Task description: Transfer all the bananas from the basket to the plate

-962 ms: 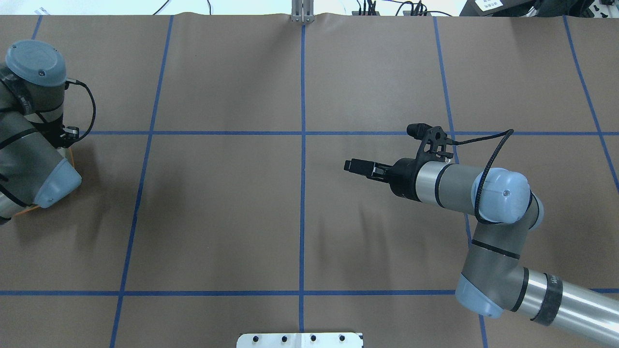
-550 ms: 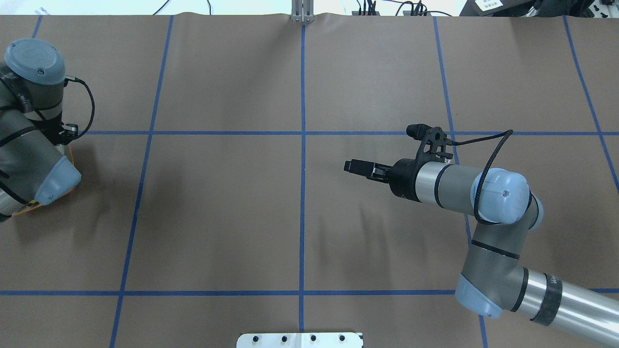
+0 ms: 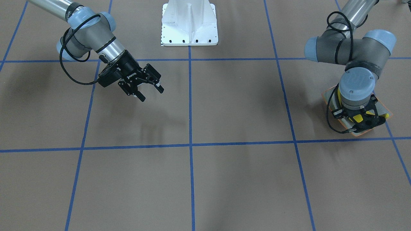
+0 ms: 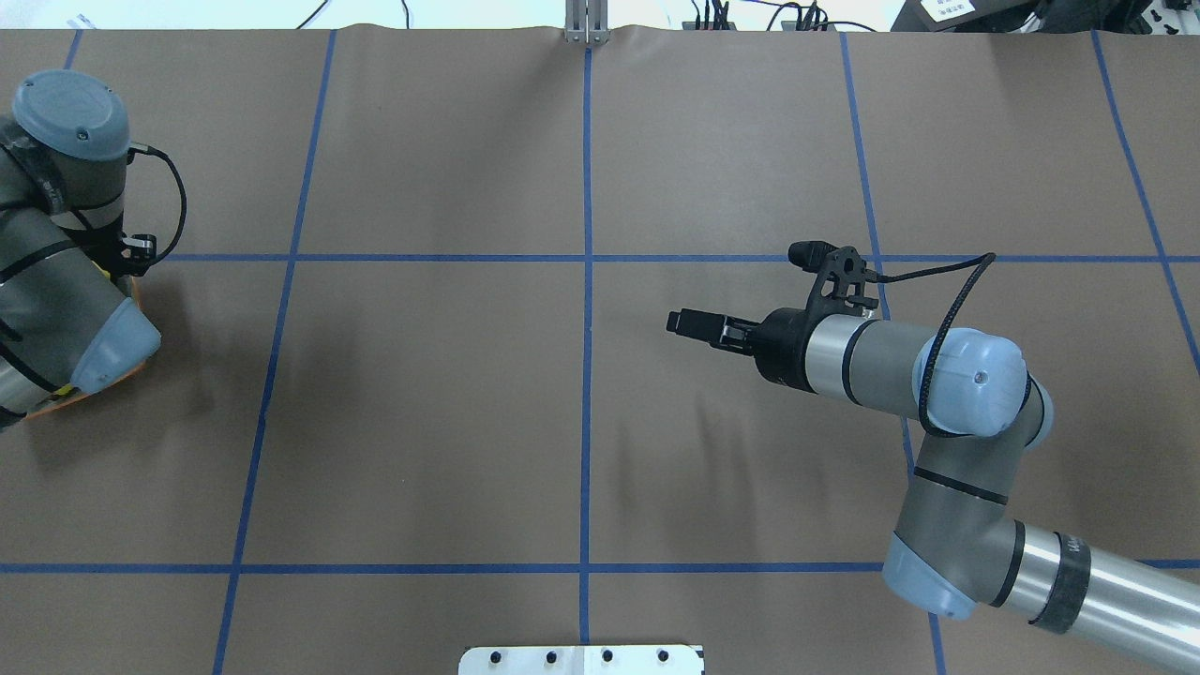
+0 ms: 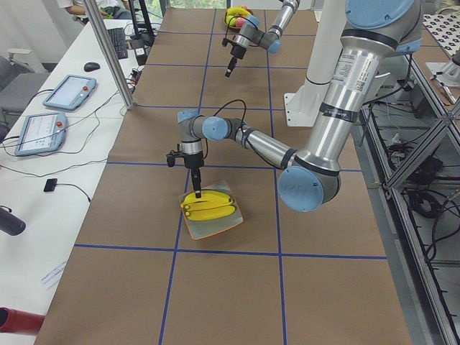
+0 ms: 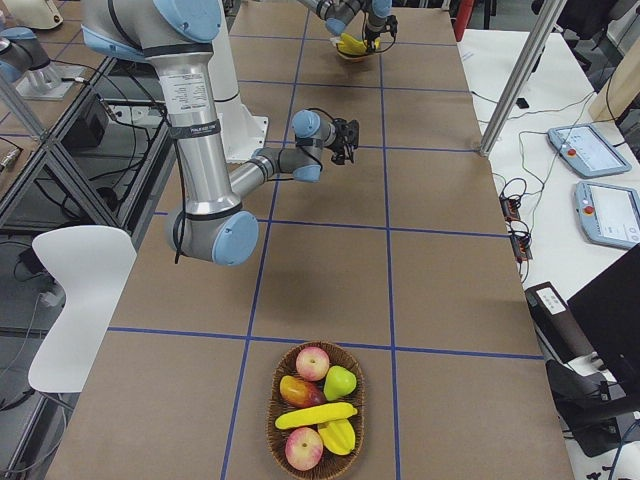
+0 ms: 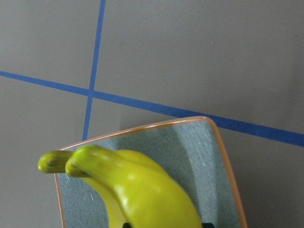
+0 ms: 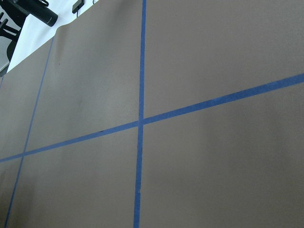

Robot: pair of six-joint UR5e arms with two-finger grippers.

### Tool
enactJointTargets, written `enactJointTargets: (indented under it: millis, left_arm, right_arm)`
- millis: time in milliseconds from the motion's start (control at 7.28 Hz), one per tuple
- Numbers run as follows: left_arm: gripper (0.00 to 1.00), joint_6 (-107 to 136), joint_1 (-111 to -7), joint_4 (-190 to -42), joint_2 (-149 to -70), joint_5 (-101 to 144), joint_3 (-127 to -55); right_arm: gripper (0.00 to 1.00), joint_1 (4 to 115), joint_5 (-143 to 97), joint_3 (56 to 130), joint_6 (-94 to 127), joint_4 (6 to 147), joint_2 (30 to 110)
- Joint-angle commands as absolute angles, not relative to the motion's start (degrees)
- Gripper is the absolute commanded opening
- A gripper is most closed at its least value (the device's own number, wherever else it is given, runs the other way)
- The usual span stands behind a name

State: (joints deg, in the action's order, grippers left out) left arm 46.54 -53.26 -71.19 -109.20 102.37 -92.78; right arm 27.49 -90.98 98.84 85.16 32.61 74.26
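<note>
Hovering at a tilt over the plate [image 5: 224, 226] at the robot's left end, the left end effector [image 5: 195, 192] meets the bananas [image 5: 212, 207] lying side by side on it, which reads as a drop-off. I cannot tell whether it is pinching one or has let go; yellow peel hides its fingertips in the wrist view. The right end effector [image 3: 151, 92] hangs spread and empty, well apart from the basket [image 6: 274, 425] at the other end. One banana [image 6: 315, 415] lies there among other fruit [image 6: 313, 362] and looks like the likely next pick. Brown paper covers the surface [image 4: 422, 422], gridded with blue tape [image 4: 588, 375]. Alongside stand a white bench with tablets [image 5: 68, 92] and a white chair [image 6: 75, 300].
</note>
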Motion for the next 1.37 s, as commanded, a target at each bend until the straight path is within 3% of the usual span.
enactJointTargets:
  millis: [0,687,1237]
  left_arm:
    - [1.0,46.6,-53.3,-71.3,-109.2,102.0,-92.8]
    - [1.0,46.9,-53.4,-75.2,-111.3,104.9,-99.8]
    - [1.0,48.3,-53.3,-83.3,-111.9,114.5,-101.1]
  right_arm:
    - [1.0,27.2,-90.6,99.0,85.2,32.6,74.3]
    - [1.0,30.9,-90.6,101.2,84.8,32.7,78.0]
    - [1.0,43.9,-93.1,106.7,69.1,32.5,98.5]
